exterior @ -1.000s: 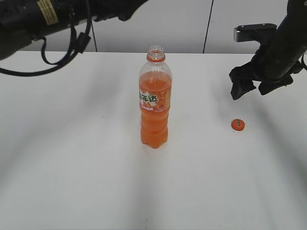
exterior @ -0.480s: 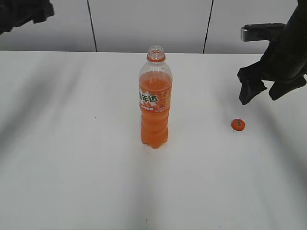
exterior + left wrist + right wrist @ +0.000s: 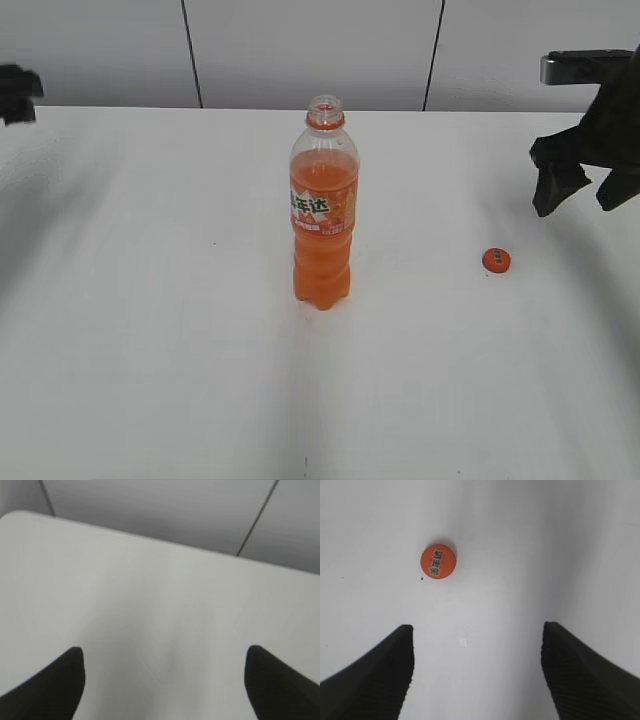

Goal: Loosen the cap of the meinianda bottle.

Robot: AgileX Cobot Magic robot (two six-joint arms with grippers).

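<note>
One meinianda bottle stands on one white surface. One cap lies right of the bottle, apart from it. Two grippers: right gripper beyond the cap, left gripper far left of the bottle.

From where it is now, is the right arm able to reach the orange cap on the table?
Probably yes. The cap lies alone on the bare table, off the bottle, and nothing stands between it and the right gripper. The fingers are wide open, raised just beside and above it.

Meinianda bottle upright, uncapped — orange cap lies well apart.
</note>
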